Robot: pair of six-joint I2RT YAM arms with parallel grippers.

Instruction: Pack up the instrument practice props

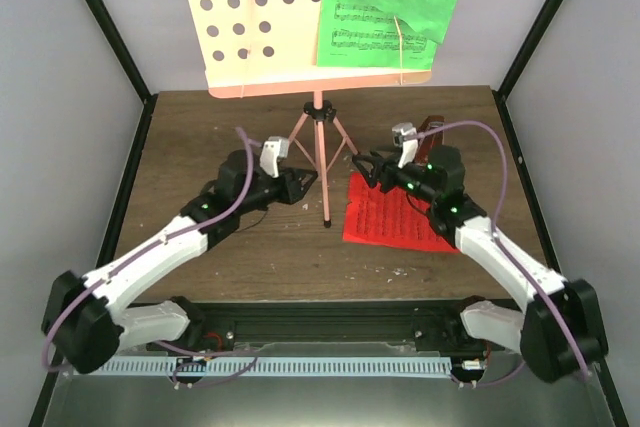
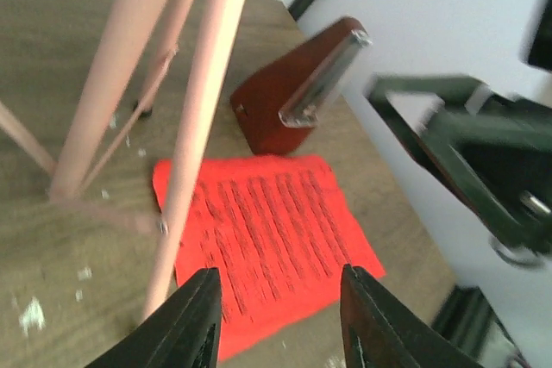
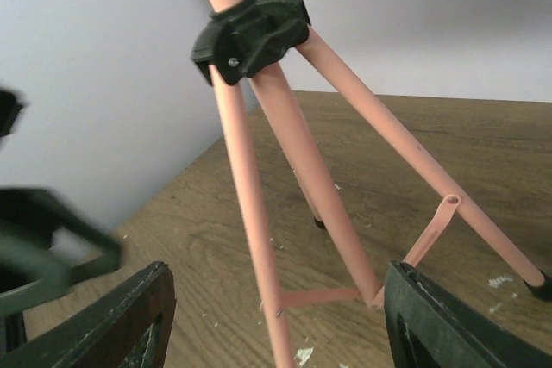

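Note:
The pink music stand (image 1: 322, 152) stands at the table's middle back, with a green music sheet (image 1: 385, 12) on the right of its hole-dotted desk. A red music sheet (image 1: 388, 215) lies flat to the right of the legs. The reddish-brown metronome (image 2: 293, 88) stands upright behind it. My left gripper (image 1: 305, 182) is open just left of the tripod legs (image 2: 203, 127), looking past them at the red sheet (image 2: 267, 230). My right gripper (image 1: 360, 167) is open just right of the legs (image 3: 259, 213), facing the black hub (image 3: 250, 32). Neither holds anything.
White walls with black frame posts (image 1: 120, 57) close in the wooden table (image 1: 200, 127) on both sides. Small white crumbs (image 1: 395, 272) lie near the front. My right arm (image 1: 480, 237) lies over part of the red sheet.

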